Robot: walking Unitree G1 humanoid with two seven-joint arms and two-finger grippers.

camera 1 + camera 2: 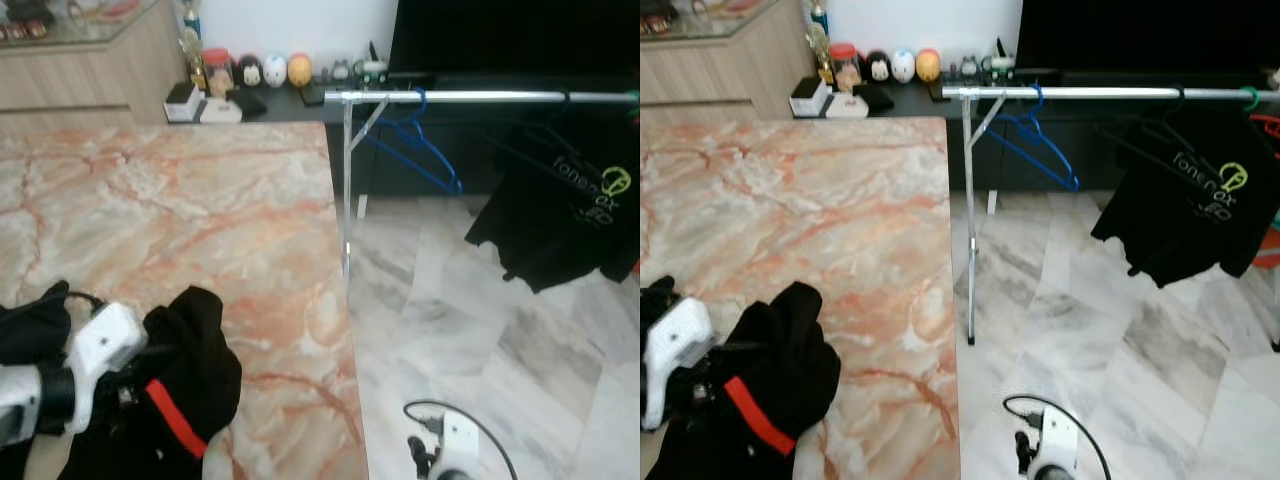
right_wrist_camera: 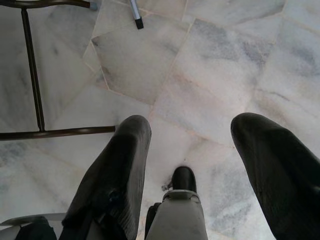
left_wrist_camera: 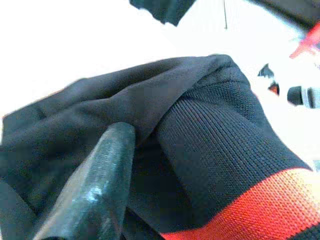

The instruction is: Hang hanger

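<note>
A black garment with a red stripe (image 1: 185,385) is held bunched by my left gripper above the marble table (image 1: 200,220) near its front edge. My left gripper (image 1: 125,385) is at the garment's left side. In the left wrist view one black finger (image 3: 95,185) presses into the black cloth (image 3: 200,130), which folds around it and hides the other finger. A silver clothes rail (image 1: 470,97) stands on the floor beyond the table's right edge. It carries an empty blue hanger (image 1: 415,150) and a black T-shirt (image 1: 570,210). My right gripper (image 2: 192,160) hangs open over the floor, holding nothing.
The rail's upright post (image 1: 347,190) stands close to the table's right edge. A dark low shelf (image 1: 270,100) with small figures and boxes runs along the back wall, with a dark screen (image 1: 510,40) above. A wooden cabinet (image 1: 90,60) is at the back left. Marble floor (image 1: 480,330) lies to the right.
</note>
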